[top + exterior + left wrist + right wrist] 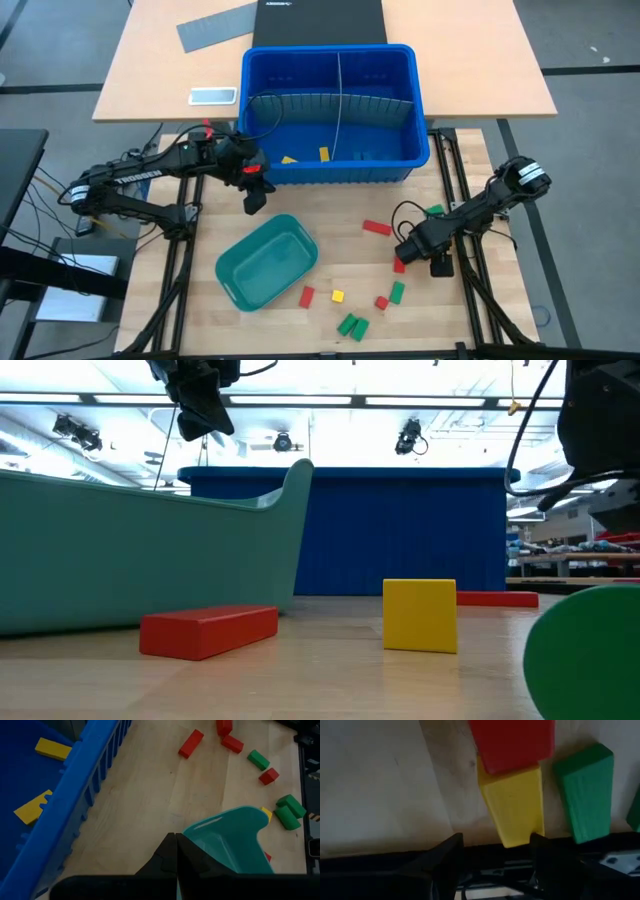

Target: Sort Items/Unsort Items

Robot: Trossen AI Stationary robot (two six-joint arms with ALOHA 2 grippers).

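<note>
The right gripper (495,847) stands wide, low over the worktop (330,255), straddling a yellow block (512,805) wedged between a red block (512,742) and a green block (582,790). Closing could snag these 2 neighbours. The left gripper (175,855) hangs shut, empty, beside the blue bin (330,110).

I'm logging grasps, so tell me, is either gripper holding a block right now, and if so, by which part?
Neither. The left gripper is shut on nothing. The right gripper is open, low over a yellow block, not closed on it.
</note>
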